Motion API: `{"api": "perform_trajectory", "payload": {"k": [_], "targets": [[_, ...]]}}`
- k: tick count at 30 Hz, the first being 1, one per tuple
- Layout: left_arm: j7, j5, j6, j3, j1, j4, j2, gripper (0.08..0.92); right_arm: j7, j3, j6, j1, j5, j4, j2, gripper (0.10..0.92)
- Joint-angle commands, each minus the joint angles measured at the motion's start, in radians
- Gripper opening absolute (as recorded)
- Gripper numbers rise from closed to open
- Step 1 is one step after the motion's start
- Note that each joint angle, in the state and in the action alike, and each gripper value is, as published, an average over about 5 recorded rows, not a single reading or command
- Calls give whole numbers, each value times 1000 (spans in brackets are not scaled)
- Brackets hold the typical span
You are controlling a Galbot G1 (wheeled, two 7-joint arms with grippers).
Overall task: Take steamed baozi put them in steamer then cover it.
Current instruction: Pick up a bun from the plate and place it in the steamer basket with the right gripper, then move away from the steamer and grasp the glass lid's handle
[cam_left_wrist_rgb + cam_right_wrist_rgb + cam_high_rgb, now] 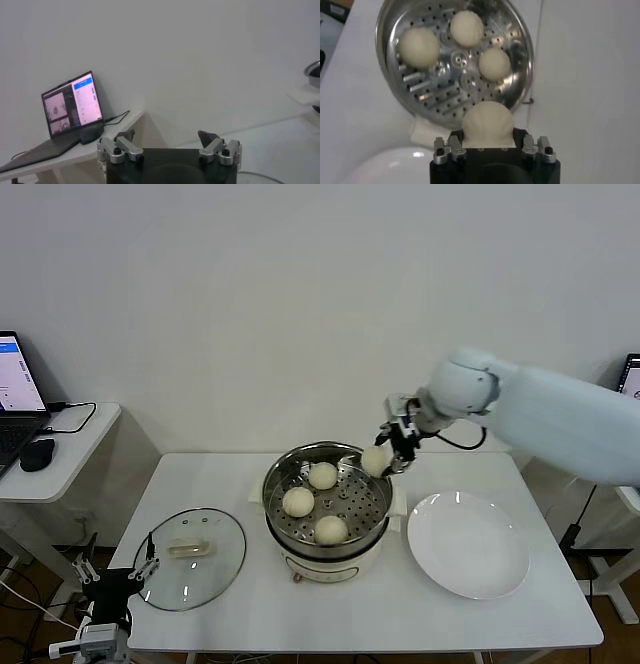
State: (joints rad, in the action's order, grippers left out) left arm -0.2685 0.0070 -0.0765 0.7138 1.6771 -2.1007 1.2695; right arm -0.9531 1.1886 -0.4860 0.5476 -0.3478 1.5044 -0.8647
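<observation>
While three buns rest on the steamer's tray, the right gripper (388,454) holds a fourth bun (376,460) at the steamer's (372,536) far right rim.
Its fingers (445,148) pinch the bun above the holed tray, the other buns (419,46) just beyond. The lid (190,559) lies flat on the bench (350,614) beside the left gripper (118,579), whose fingers (125,142) stand spread. A white plate (468,544) sits to the right of the steamer.
</observation>
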Motion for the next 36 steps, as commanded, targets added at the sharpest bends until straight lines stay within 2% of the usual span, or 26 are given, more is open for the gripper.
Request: {"api": "perform_trajectory", "payload": {"k": [1,13,22,30,36], "targets": [[-1,-1,0,4,-1,8,2,823,79,54,-107,-65,-59,-42,-119,611],[-1,-4,2,6,-4,17,3,823,101,44,-137,-141,-5,-99,-152,606],[-2,-5,4,5,-5,19,5,823,107,19,-148,-150,3,-88,-128,616],[-3,-8,4,7,-5,20,1,823,69,-49,-144,-98,0,-11,-36,794],[-2,-8,4,4,-6,15,-2,823,103,-125,-156,-95,-43,117,84,822]]}}
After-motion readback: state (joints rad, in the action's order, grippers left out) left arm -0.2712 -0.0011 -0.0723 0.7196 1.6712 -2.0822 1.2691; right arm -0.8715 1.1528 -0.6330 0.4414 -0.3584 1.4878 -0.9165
